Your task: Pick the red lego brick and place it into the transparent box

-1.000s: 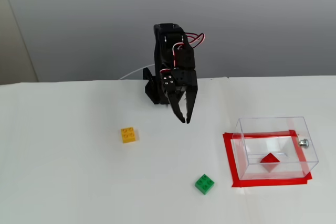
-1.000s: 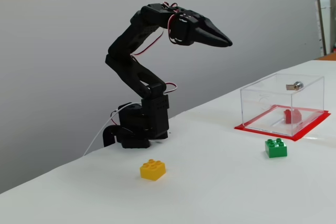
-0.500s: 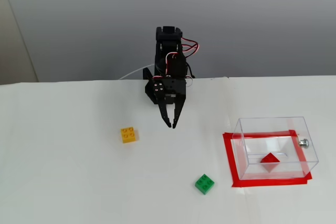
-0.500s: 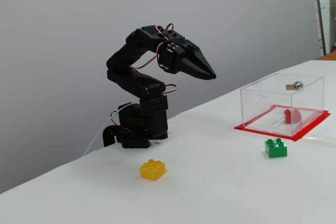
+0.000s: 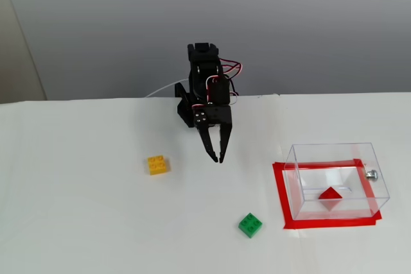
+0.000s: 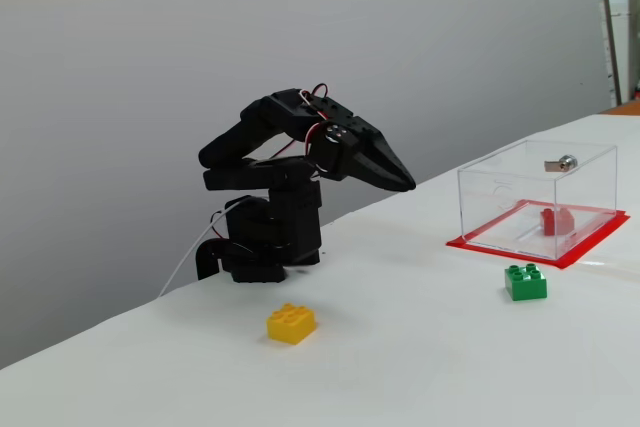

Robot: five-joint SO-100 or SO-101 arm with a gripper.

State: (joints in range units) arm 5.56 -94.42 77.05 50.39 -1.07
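The red lego brick (image 5: 330, 194) lies inside the transparent box (image 5: 334, 162), tilted on the box floor; it also shows in the other fixed view (image 6: 556, 220) inside the box (image 6: 500, 182). The box has a small silver knob (image 5: 370, 173) on its right side. My black gripper (image 5: 216, 156) hangs above the table to the left of the box, fingers together and empty; in a fixed view (image 6: 405, 183) it points toward the box, well short of it.
A yellow brick (image 5: 158, 164) lies left of the gripper and a green brick (image 5: 250, 224) lies near the front, left of the box. A red tape outline (image 5: 282, 197) frames the box. The arm's base (image 6: 262, 247) stands at the table's back edge.
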